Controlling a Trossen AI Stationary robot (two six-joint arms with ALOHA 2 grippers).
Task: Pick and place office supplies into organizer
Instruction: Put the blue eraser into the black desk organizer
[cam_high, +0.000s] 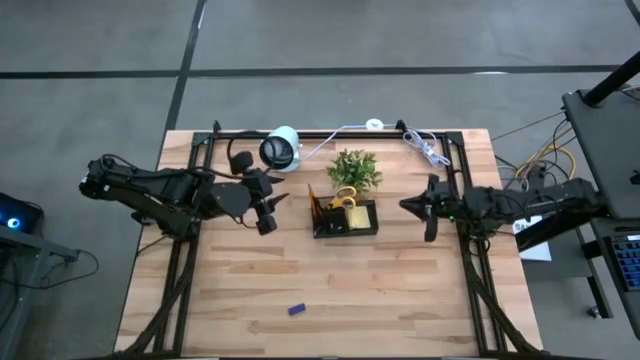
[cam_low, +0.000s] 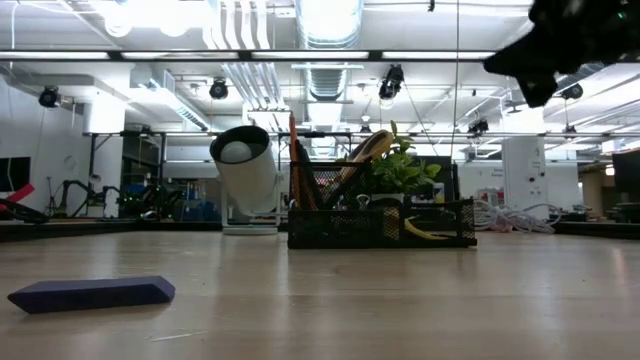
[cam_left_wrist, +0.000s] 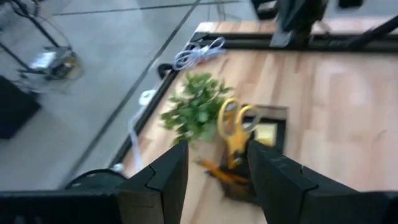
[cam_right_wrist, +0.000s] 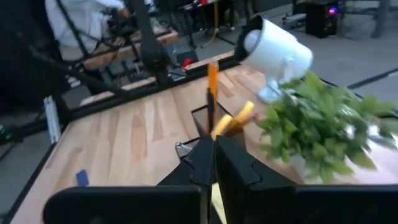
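**Both arms aloft, blue block alone on the bench**

We find the organizer (cam_high: 345, 219) at mid-bench, just in front of the potted plant (cam_high: 354, 168). It holds the yellow-handled scissors (cam_high: 344, 199) standing handles-up, an orange pencil (cam_low: 293, 165) upright at one end, and a yellow sticky-note pad (cam_left_wrist: 265, 133) in a compartment. The small blue block (cam_high: 296, 309) lies by itself on the bench (cam_high: 400, 290), well apart from the organizer, toward the front edge.

We see the left gripper (cam_high: 268, 214) raised above the bench, to the left of the organizer, its fingers (cam_left_wrist: 166, 177) standing apart with nothing between them. The right gripper (cam_high: 418, 207) hangs to the organizer's right, fingers pressed together and empty. A white desk lamp (cam_high: 281, 149) stands behind the organizer, beside the plant.
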